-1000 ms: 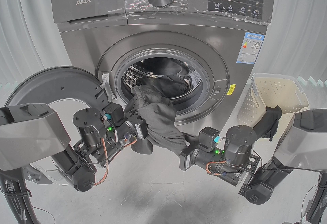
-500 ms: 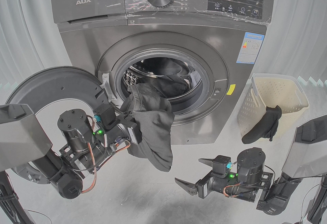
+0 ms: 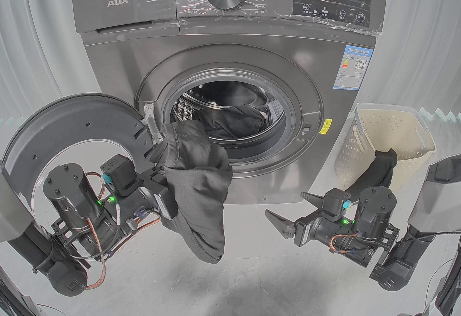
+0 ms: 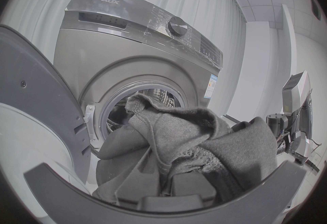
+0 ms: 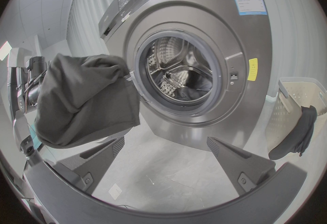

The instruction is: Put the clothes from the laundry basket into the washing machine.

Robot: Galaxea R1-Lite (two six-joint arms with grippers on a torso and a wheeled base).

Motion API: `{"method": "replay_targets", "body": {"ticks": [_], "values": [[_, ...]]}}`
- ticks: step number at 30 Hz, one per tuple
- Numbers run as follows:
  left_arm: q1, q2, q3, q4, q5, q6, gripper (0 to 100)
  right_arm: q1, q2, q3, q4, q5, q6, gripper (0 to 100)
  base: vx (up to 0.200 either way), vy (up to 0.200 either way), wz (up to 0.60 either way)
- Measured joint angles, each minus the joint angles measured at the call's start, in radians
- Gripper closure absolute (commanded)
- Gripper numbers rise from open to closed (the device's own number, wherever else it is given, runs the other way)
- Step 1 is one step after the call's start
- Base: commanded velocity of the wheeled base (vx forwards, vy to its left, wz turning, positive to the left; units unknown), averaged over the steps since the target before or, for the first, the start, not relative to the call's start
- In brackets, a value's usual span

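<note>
1. The left pincer (image 4: 165, 182) grips a dark grey garment (image 3: 199, 178), which hangs bunched before the open door (image 3: 72, 125).
2. The right pincer (image 3: 288, 209) hovers low over the floor (image 3: 249, 278), jaws spread and empty.
3. Behind, the washing machine (image 3: 230, 43) shows dark clothes (image 3: 235, 121) in its drum.
4. Beside it, a black garment (image 3: 377, 173) drapes over the laundry basket (image 3: 398, 132) rim.

The left end effector (image 3: 165, 187) grips a grey garment (image 3: 199, 178) before the washing machine (image 3: 225, 53); the right end effector (image 3: 293, 211) gapes near the laundry basket (image 3: 394, 125).
</note>
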Motion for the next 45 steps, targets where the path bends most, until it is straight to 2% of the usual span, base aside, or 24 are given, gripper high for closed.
{"method": "replay_targets", "body": {"ticks": [4, 7, 9, 19, 25, 34, 40, 45], "values": [[0.001, -0.009, 0.021, 0.000, 0.015, 0.005, 100, -0.033, -0.001, -0.001, 0.000, 0.001, 0.004, 0, 0.000, 0.000, 0.00], [-0.003, -0.012, 0.030, -0.001, 0.064, 0.007, 100, -0.046, -0.002, 0.001, 0.000, 0.001, 0.004, 0, 0.000, 0.000, 0.00], [-0.006, -0.014, 0.041, 0.000, 0.076, 0.007, 100, -0.053, -0.003, 0.003, 0.000, 0.001, 0.004, 0, 0.000, 0.000, 0.00], [-0.025, -0.015, 0.092, 0.000, 0.077, 0.006, 100, -0.059, -0.004, 0.005, -0.001, 0.000, 0.006, 0, 0.000, 0.000, 0.00], [-0.035, -0.008, 0.094, 0.000, 0.073, 0.004, 100, -0.058, -0.004, 0.005, -0.001, 0.000, 0.006, 0, 0.200, 0.000, 0.00], [-0.058, 0.005, 0.085, 0.000, 0.076, 0.006, 100, -0.054, -0.004, 0.004, -0.002, 0.000, 0.007, 0, 0.000, 0.000, 0.00], [-0.067, 0.020, 0.086, 0.000, 0.076, 0.007, 100, -0.051, -0.004, 0.004, -0.002, 0.000, 0.007, 0, 0.200, 0.000, 0.00], [-0.078, 0.030, 0.084, 0.000, 0.080, 0.007, 100, -0.050, -0.004, 0.004, -0.002, 0.000, 0.007, 0, 0.000, 0.000, 0.00]]}}
